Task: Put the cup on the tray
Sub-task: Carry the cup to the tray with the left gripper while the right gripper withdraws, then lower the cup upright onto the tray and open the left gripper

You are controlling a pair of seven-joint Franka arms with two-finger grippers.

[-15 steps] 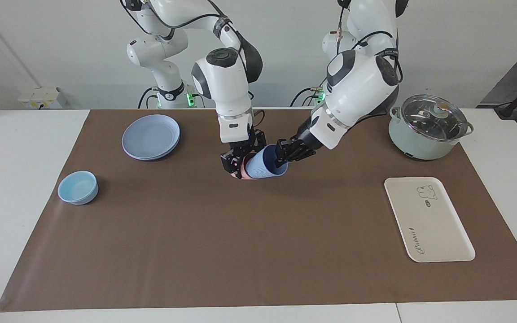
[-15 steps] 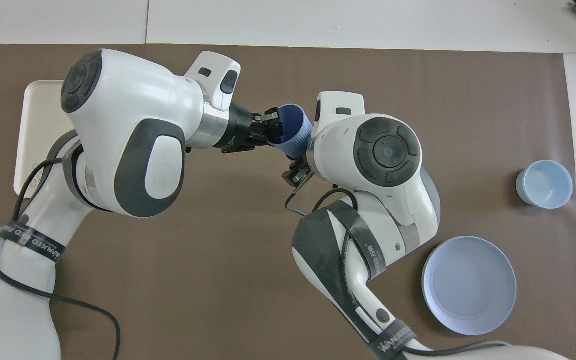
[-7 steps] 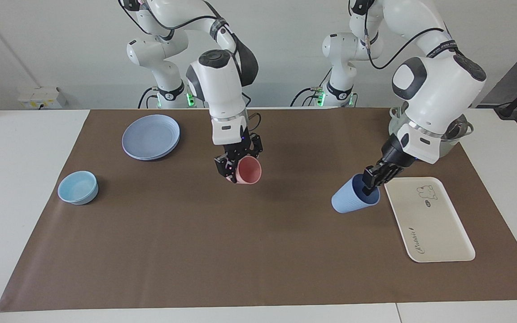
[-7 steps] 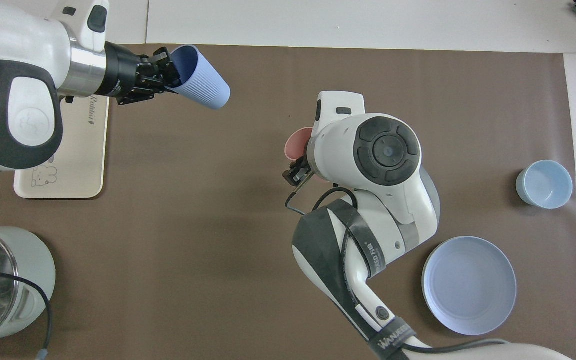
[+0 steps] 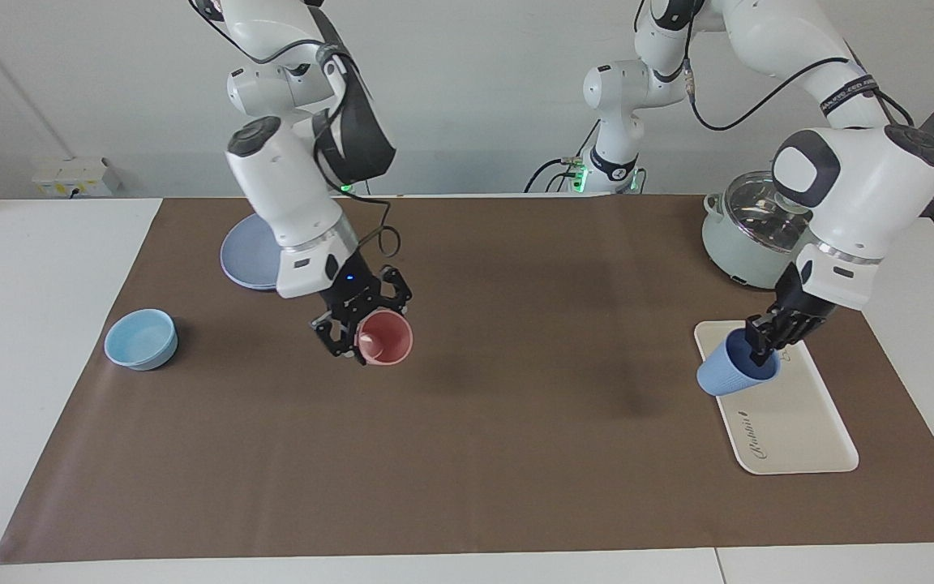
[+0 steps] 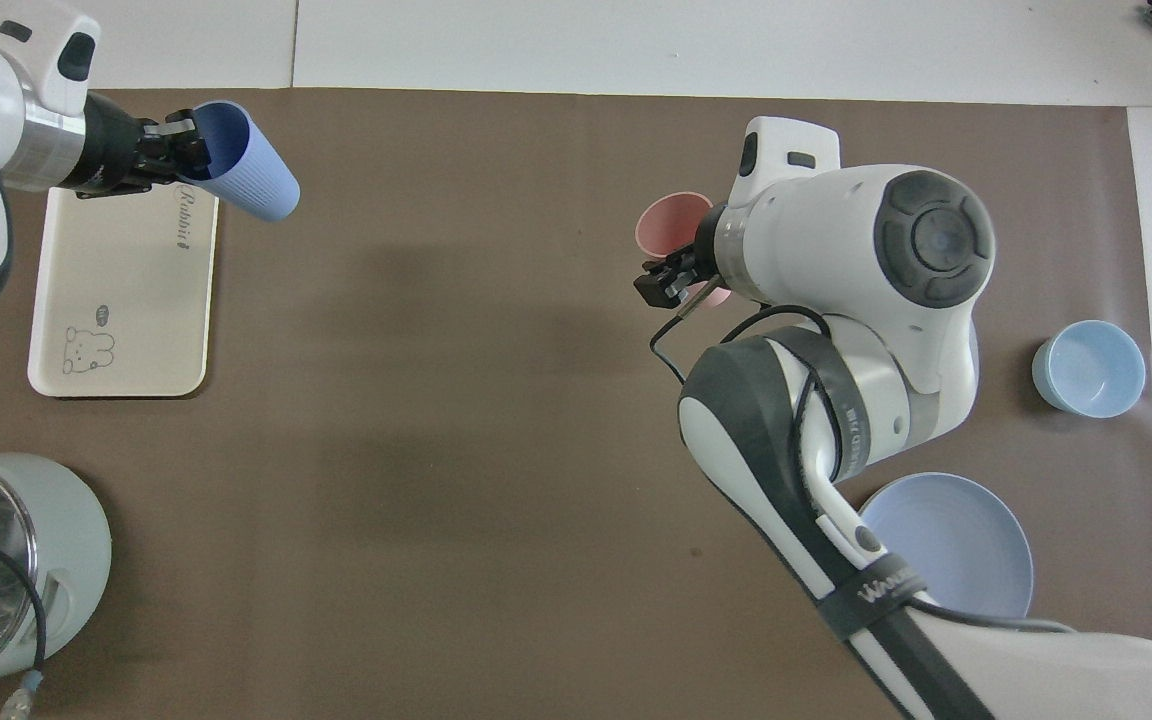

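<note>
My left gripper [image 5: 764,347] is shut on the rim of the periwinkle-blue cup [image 5: 728,375] and holds it tilted in the air. The cup hangs over the edge of the cream-white tray [image 5: 795,422] that faces the table's middle. In the overhead view the cup [image 6: 246,180] juts out from the left gripper [image 6: 181,152] over the tray [image 6: 116,290]. My right gripper [image 5: 360,331] has its fingers spread wide around a salmon-pink cup [image 5: 386,341] and holds it tilted above the brown mat, toward the right arm's end. The pink cup [image 6: 666,225] and right gripper [image 6: 681,282] also show in the overhead view.
A pale green pot with a glass lid [image 5: 759,235] stands nearer to the robots than the tray. Stacked blue plates [image 5: 244,261] and a shallow light-blue bowl [image 5: 141,338] are at the right arm's end. A brown mat [image 5: 516,454] covers the table.
The left gripper pulled the blue cup off the pink one at mid-table and carried it to over the tray. The right gripper moved toward its own end with the pink cup.
</note>
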